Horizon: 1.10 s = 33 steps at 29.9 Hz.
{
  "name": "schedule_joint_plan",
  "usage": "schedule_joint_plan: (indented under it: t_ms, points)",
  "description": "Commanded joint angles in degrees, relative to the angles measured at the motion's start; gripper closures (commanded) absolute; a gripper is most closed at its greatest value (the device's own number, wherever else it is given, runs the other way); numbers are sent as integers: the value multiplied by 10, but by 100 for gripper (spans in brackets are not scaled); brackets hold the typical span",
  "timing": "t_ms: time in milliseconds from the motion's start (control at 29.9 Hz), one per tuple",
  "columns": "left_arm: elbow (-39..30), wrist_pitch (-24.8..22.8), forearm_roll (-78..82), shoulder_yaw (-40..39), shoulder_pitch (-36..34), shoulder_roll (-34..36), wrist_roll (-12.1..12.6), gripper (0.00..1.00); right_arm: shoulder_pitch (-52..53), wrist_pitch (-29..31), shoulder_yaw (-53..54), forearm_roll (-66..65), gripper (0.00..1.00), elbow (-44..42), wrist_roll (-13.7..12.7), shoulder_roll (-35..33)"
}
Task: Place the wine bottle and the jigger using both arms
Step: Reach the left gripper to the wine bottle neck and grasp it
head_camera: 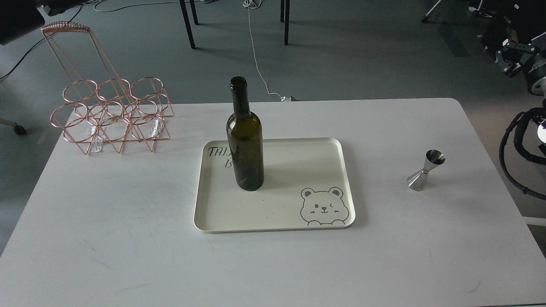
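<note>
A dark green wine bottle (245, 145) stands upright on the back left part of a cream tray (298, 213) with a bear drawing, in the middle of the white table. A steel jigger (425, 169) stands on the table to the right of the tray. Neither arm touches them. A dark part of my left arm (19, 21) shows at the top left corner, far from the bottle. My right arm's end (512, 55) shows at the top right edge, beyond the table and well behind the jigger. The fingers of both grippers cannot be told apart.
A copper wire bottle rack (111, 113) stands at the table's back left corner. Black cables (512, 149) of my right arm hang off the table's right edge. Chair legs and cords lie on the floor behind the table.
</note>
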Motion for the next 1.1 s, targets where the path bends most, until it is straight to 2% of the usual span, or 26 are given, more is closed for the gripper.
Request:
schedule_joint_plan:
  t_ms: [0, 167, 368, 569, 937, 1071]
  points:
    - [-22, -2, 194, 19, 0, -44, 0, 3, -2, 0, 1, 0, 1, -2, 0, -2]
    - [-22, 2, 351, 44, 0, -121, -1, 3, -1, 0, 1, 0, 1, -2, 0, -2]
    - [-23, 2, 437, 52, 4, -181, -1, 4, -1, 1, 2, 0, 1, -1, 0, -2]
    - [-21, 8, 478, 96, 6, -192, 2, 4, -1, 2, -2, -5, 1, -2, 0, -2]
    - [8, 47, 487, 134, 11, -210, 5, 5, 0, 2, -2, -5, 1, -5, 0, -7]
    - [22, 61, 486, 144, 15, -214, 5, 9, 0, 2, -2, -5, 1, -5, 0, -8]
